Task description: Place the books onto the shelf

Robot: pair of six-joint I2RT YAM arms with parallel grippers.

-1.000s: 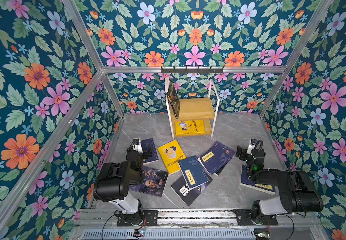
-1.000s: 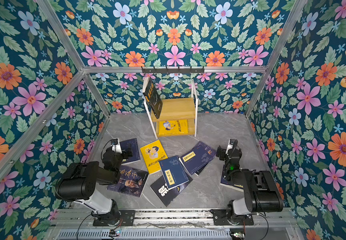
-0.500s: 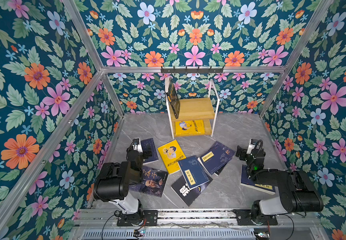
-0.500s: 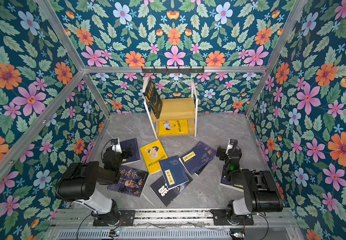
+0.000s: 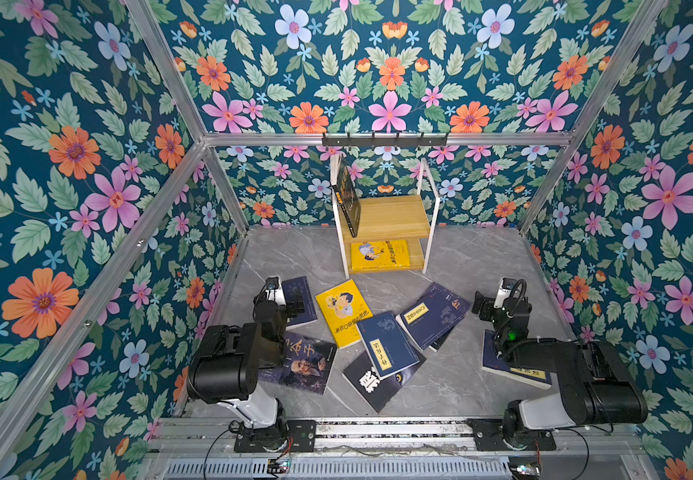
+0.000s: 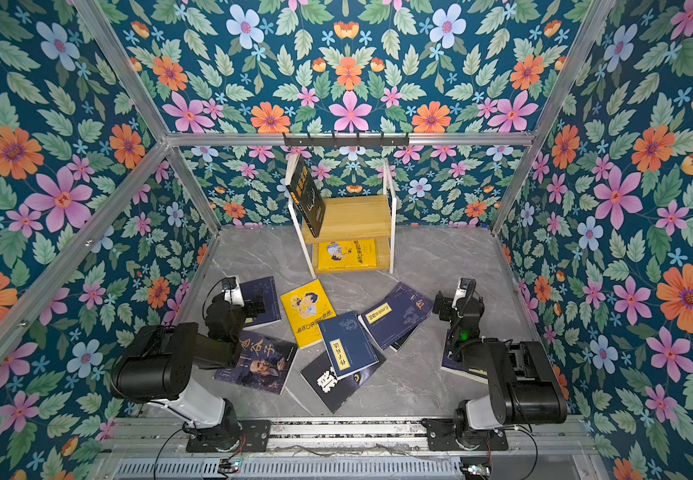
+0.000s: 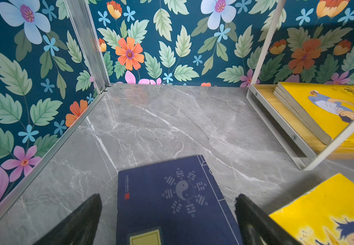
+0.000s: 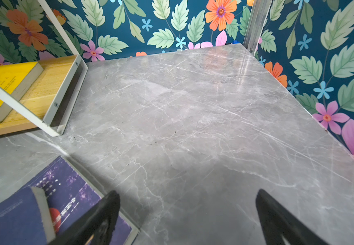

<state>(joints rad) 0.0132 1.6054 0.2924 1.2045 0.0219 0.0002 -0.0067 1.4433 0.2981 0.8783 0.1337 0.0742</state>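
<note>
Grey marble tabletop [image 5: 482,266] (white-veined), black hook rail [image 5: 384,140]

Ten books [image 5: 342,313] (two shelved, eight on the table [image 5: 482,257]), one shelf [image 5: 394,214], two robot arms [image 5: 228,361]

Light is bright, even and diffuse, falling from above, and colours look saturated and sharp in both top views. The grey marble tabletop [image 5: 482,257] takes only soft-edged shadows. In the right wrist view a pale sheen lies on it near the far corner. A broad soft shadow darkens it ahead of the right gripper's fingers [image 8: 278,218], which are near-black and blurred, like the left gripper's fingers [image 7: 80,220]. Wide-angle perspective splays the aluminium frame bars [image 5: 162,54] outward toward the picture corners, though they stay almost straight.
</note>
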